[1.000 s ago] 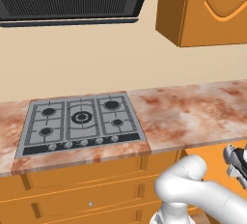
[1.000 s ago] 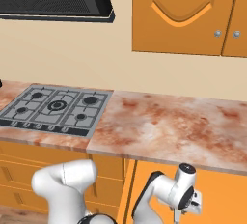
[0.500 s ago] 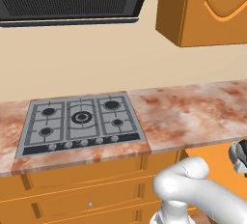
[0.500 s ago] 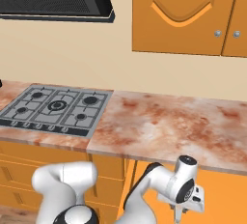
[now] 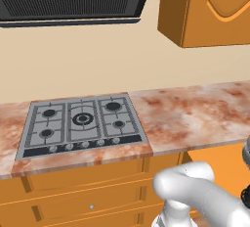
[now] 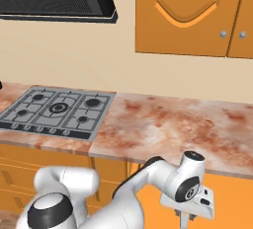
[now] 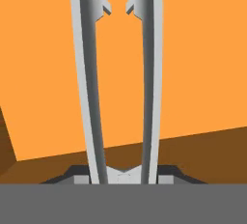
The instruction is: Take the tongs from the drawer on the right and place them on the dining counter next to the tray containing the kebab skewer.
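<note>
Slim grey metal tongs [image 7: 123, 73] run up the middle of the hand view, two narrow arms with toothed tips at the top. They rise from between the jaws of my gripper [image 7: 123, 175], which is shut on their joined end. Behind them lies a flat orange surface with a brown edge, the drawer [image 7: 202, 63] as far as I can tell. In the right base view my gripper [image 6: 190, 219] hangs low under the front edge of the hob counter, in front of an orange panel [image 6: 232, 198]. The hand's edge [image 5: 246, 172] shows at the far right. The dining counter and the tray are out of view.
A gas hob [image 5: 80, 125] sits in the marbled counter [image 6: 168, 124], with a dark hood [image 5: 68, 1] above it and orange wall cabinets [image 6: 192, 16] to the right. Closed orange drawers [image 5: 88, 192] line the counter's front on the left.
The hand has slid a little to the right and upward near the counter edge, almost leaving the left base view. The grip on the tongs is unchanged.
</note>
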Controlling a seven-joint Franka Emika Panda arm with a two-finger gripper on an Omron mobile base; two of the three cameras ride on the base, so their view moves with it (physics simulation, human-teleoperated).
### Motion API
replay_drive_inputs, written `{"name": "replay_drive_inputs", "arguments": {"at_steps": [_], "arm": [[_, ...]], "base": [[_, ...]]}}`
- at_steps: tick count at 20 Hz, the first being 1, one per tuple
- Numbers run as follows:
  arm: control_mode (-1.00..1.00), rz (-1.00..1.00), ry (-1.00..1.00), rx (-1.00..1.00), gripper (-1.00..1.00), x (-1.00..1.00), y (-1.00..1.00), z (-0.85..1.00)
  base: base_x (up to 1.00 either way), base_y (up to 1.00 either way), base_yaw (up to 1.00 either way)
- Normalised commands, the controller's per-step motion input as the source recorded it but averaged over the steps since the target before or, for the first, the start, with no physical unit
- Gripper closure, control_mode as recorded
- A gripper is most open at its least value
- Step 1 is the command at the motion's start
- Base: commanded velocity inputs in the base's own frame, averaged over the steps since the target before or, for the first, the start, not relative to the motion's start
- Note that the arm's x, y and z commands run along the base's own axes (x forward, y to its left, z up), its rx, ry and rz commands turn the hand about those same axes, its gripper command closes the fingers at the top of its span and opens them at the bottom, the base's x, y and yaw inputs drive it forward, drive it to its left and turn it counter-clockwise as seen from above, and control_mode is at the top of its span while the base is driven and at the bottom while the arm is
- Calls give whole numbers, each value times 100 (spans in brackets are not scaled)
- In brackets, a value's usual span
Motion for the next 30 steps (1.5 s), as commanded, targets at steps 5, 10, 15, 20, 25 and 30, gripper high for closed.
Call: {"name": "replay_drive_inputs", "arguments": {"at_steps": [5,10,15,20,25,30], "arm": [[-100,0,0,-2,100,-42,10,90],[-100,0,1,-6,100,-7,38,92],[-100,0,0,-6,100,1,66,66],[-100,0,-2,-4,100,14,81,49],[-100,0,-5,0,100,26,82,52],[-100,1,0,0,100,53,82,48]], "base": [[0,0,0],[0,0,0],[0,0,0],[0,0,0],[0,0,0],[0,0,0]]}}
